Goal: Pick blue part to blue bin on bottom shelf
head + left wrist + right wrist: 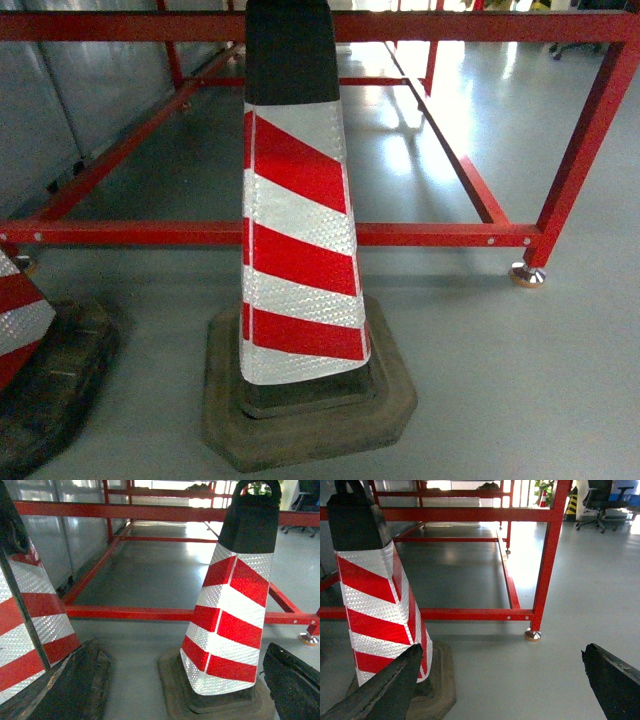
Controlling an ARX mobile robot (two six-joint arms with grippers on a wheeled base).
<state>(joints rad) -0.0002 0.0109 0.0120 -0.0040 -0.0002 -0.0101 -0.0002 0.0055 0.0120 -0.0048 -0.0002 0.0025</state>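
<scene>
The blue part, the blue bin and the bottom shelf are out of view in all three views. My left gripper [181, 652] hangs low over the grey floor, open, its black fingers [75, 680] wide apart with nothing held. A red-and-white striped cone [227, 615] stands between and beyond them. My right gripper [501, 652] is also open and holds nothing, with bare floor between its fingers [612, 680]. Neither gripper shows in the head view.
The striped traffic cone [295, 210] on its rubber base [310, 410] stands right ahead. A second cone [20, 320] is at the left edge. Behind them runs a red steel frame [400, 234] with a footed post [527, 272]. An office chair [602, 500] is far right.
</scene>
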